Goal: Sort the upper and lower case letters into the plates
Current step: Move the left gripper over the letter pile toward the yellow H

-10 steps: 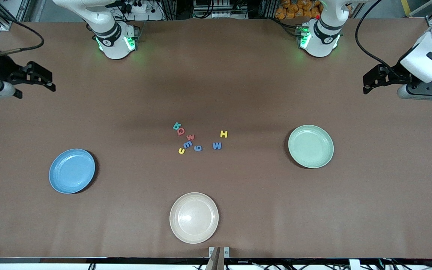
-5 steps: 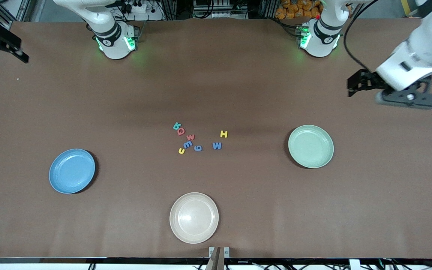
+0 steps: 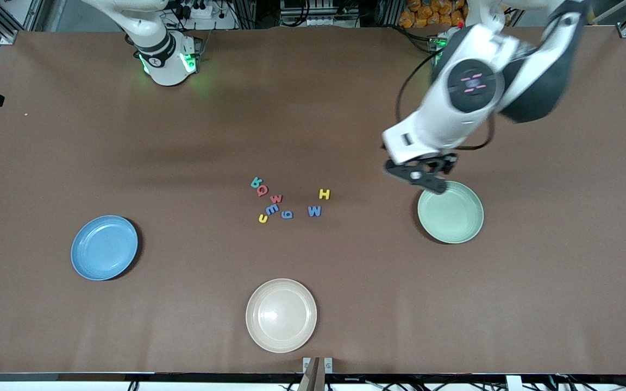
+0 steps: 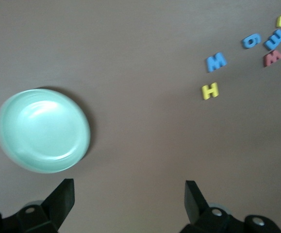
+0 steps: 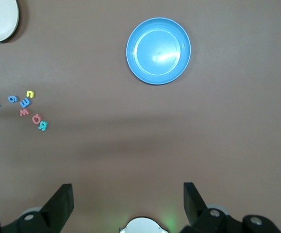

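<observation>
Pincer of the right arm [image 5: 126, 193] up high over that arm's end of the surface [image 3: 193, 136], fingers spread wide, gripping nothing. Looking straight down on the blue plate [image 3: 104, 247], lying flat toward the right arm's end.

Next along, letters [image 3: 272, 201] flat mid-surface, well apart from every plate. Six of them bunched in a loose string, long axis running from farther to nearer the front camera on a slight slant, teal one at the farther tip, yellow one at the nearer tip. Yellow H [image 3: 324, 194] and blue W [image 3: 314, 211] as a separate pair beside the bunch, toward the left arm's end, H farther from the camera than W, the blue one reading as a W from the front camera.

Cream plate [image 3: 281, 315] nearest the camera, roughly in line with the bunch.

Mint plate [image 3: 450, 212] flat toward the left arm's end. Pincer of the left arm [image 3: 419, 176] hanging over the surface right at that plate's rim, on the side facing the letters, fingers spread apart too, pinching nothing.
</observation>
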{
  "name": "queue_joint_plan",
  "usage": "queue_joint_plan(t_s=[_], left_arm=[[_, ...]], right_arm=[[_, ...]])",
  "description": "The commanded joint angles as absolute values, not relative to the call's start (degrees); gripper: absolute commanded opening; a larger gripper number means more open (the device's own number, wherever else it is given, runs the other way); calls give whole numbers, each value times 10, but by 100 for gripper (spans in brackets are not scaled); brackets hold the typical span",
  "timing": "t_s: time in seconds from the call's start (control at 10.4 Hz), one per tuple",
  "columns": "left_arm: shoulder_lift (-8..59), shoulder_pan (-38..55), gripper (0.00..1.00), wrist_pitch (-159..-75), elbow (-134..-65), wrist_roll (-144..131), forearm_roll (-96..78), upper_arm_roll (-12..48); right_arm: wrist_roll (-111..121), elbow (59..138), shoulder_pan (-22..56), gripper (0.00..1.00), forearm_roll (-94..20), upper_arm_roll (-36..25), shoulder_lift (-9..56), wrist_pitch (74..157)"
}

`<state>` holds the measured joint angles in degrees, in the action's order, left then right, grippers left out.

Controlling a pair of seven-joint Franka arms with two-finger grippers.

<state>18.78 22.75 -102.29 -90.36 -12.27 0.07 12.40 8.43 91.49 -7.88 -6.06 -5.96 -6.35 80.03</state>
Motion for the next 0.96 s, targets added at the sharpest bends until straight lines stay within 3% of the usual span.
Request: queue_joint_plan(t_s=[0.0, 0.48, 0.87], left_arm=[[266, 277, 100, -1084, -888, -185, 17, 120], [403, 340, 100, -1242, -888, -267, 46, 110], [445, 343, 100, -1257, -885, -322, 59, 108]], right_arm=[[80, 948, -69, 100, -54, -48, -70, 792], [97, 969, -28, 100, -54, -48, -69, 797], [101, 970, -30, 100, -54, -49, -54, 786]])
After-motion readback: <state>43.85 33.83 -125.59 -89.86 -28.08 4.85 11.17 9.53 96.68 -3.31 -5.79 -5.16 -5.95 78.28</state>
